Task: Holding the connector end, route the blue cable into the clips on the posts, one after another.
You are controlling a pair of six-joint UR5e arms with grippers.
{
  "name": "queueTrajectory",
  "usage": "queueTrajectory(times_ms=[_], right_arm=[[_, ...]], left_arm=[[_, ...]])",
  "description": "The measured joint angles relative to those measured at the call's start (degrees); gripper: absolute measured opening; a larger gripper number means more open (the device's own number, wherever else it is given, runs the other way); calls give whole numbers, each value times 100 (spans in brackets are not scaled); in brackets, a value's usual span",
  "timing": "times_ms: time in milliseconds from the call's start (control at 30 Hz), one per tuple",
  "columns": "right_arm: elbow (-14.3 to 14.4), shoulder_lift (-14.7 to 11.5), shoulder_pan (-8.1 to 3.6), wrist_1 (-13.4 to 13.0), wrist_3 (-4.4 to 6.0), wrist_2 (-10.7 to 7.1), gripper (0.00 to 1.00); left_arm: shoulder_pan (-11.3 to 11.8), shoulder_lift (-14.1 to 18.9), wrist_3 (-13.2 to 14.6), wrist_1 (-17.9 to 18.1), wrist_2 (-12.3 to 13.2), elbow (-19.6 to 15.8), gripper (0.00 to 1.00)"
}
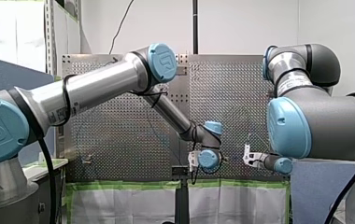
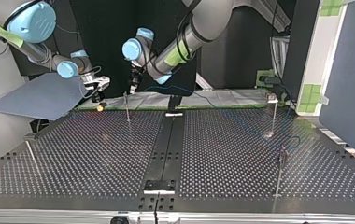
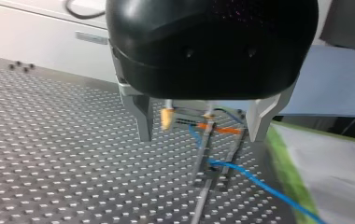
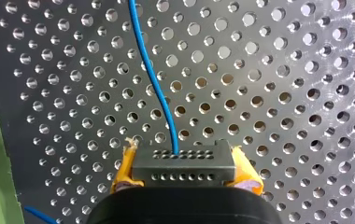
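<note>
Our right claw (image 4: 183, 161) is clamped on the dark connector (image 4: 183, 171), with its yellow pads (image 4: 123, 172) pressing on both sides. The blue cable (image 4: 154, 84) leaves the middle of the connector and runs away over the holed desk (image 4: 283, 93).

Our left claw (image 3: 200, 135) hovers over the desk with its metal fingers (image 3: 143, 119) wide apart. Just ahead of it stands a thin post (image 3: 202, 151). The cable bends past this post at its top, but we cannot tell whether it sits in a clip there.

In the top view both claws hang near the desk's far edge, close to that post. A second post (image 2: 275, 114) and a third post (image 2: 280, 175) stand at the view's right, and a fourth post (image 2: 31, 156) at its left, all well apart.
</note>
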Motion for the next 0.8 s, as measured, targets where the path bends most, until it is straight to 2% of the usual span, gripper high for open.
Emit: queueTrajectory(times_ms=[267,567,800], right_arm=[[-2,6,0,0,7,0,0],[0,11,0,0,10,0,0],[0,16,0,0,10,0,0]], left_arm=[[-155,492,-289,493,-282,-494,98],[-317,1036,-557,1037,-409,-1038,98],[-330,1444,-747,1443,-571,-1445,98]])
